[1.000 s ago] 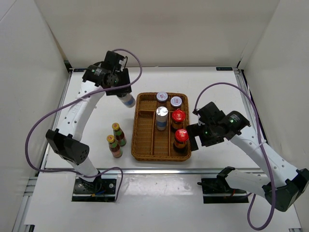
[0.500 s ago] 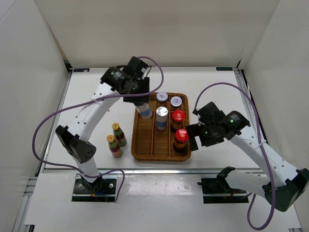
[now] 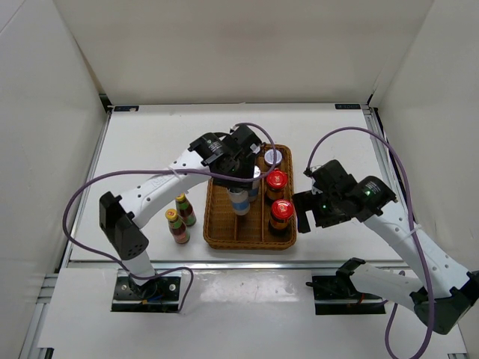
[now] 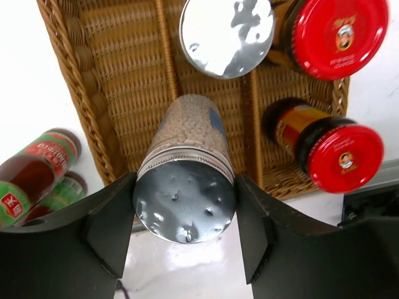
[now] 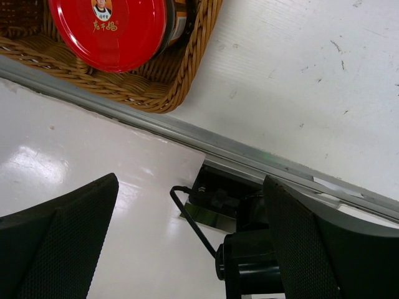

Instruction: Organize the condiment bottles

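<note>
Left gripper [image 4: 185,205] pinching a silver-lidded tall bottle [image 4: 187,134] roughly upright, lid toward the wrist and base pointing down toward the middle lane of the wicker tray [image 4: 118,93], while the right gripper [image 5: 187,205] hangs spread and empty beside the tray's right edge.

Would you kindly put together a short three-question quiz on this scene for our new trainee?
1. True or false: the right gripper is holding a bottle.
2. How many yellow-capped bottles stand on the table outside the wicker tray?
3. The left gripper is shut on: A nothing; B the silver-topped bottle; C the wicker tray's rim.

Key: 1 false, it is open and empty; 2 two; 3 B.
</note>
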Robot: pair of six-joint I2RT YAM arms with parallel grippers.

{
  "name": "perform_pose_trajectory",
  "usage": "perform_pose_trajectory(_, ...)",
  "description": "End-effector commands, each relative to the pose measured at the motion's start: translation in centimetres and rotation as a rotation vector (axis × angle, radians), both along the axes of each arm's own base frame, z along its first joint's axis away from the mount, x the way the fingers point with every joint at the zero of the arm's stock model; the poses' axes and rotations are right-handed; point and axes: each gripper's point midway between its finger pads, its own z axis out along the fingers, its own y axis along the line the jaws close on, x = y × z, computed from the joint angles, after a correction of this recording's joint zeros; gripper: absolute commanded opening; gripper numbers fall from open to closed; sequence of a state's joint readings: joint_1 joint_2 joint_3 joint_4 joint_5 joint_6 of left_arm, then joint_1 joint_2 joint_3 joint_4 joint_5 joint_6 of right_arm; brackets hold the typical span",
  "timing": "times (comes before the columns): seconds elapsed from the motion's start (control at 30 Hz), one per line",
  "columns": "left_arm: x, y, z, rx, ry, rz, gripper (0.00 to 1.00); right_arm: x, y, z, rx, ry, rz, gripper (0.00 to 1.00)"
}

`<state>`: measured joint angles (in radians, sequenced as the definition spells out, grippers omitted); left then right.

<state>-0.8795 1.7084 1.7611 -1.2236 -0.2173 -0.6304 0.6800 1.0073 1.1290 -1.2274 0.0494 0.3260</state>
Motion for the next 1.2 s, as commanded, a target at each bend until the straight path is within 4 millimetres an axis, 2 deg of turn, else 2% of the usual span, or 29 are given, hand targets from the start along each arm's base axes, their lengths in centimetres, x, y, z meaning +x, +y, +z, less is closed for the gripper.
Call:
perform_pose_trajectory(0.0,0.8,-2.7,1.4,-0.122,-0.073,0.010,0.11,0.1,0.0,-0.1,0.004,-0.006,-0.008,1.00)
perform_pose_trajectory(0.2,0.3,-4.4,-1.8,-0.062,-0.025,-0.025,0.11,0.1,0.0,-0.1,0.004,-0.006,-0.008,1.00)
perform_pose_trajectory(0.23,-0.1,-4.9,-1.5,-0.070,-0.030,-0.040,0.11,0.1,0.0,-0.1,0.004,-0.006,-0.008,1.00)
perform_pose_trajectory(0.37,-1.1,-5.9,-2.8,-0.041,-0.015,-0.064,0.11,0.1,0.0,-0.1,0.004,-0.006,-0.008,1.00)
perform_pose_trajectory(0.5,-1.7,-6.7,-2.8,-0.049,-0.010,-0.068,0.11,0.1,0.0,-0.1,0.004,-0.006,-0.008,1.00)
perform_pose_trajectory(0.57,-1.9,-6.3,-2.6,-0.021,-0.022,-0.068,0.11,0.1,0.0,-0.1,0.004,-0.006,-0.008,1.00)
perform_pose_trajectory(0.77,-1.9,-4.4,-3.9,0.076,-0.013,-0.005,0.11,0.0,0.1,-0.5,-0.002,0.015,-0.004,1.00)
perform_pose_trajectory(0.8,-2.0,-4.2,-4.2,0.084,-0.008,-0.005,0.13,0.0,0.1,-0.5,-0.004,0.013,0.004,1.00)
perform_pose_trajectory(0.83,-1.8,-4.5,-4.1,0.073,-0.014,-0.004,0.18,0.0,0.1,-0.5,-0.004,0.013,0.004,1.00)
perform_pose_trajectory(0.87,-1.8,-4.5,-4.1,0.073,-0.015,-0.004,0.36,0.0,0.1,-0.5,-0.004,0.013,0.004,1.00)
perform_pose_trajectory(0.9,-1.8,-4.5,-4.4,0.081,-0.010,-0.005,0.73,0.0,0.1,-0.5,-0.004,0.013,0.004,1.00)
perform_pose_trajectory(0.97,-1.6,-4.6,-3.7,0.072,-0.021,0.007,1.00,0.0,0.1,-0.5,-0.004,0.013,0.004,1.00)
perform_pose_trajectory(1.0,-1.4,-4.3,-3.6,0.091,-0.028,0.013,1.00,0.0,0.1,-0.5,-0.004,0.013,0.004,1.00)
perform_pose_trajectory(1.1,-0.9,-3.1,-1.8,0.133,-0.067,0.035,1.00,0.0,0.1,-0.5,-0.004,0.013,0.004,1.00)
perform_pose_trajectory(1.17,0.2,-2.7,2.0,0.123,-0.153,0.048,1.00,0.0,0.1,-0.5,-0.004,0.013,0.004,1.00)
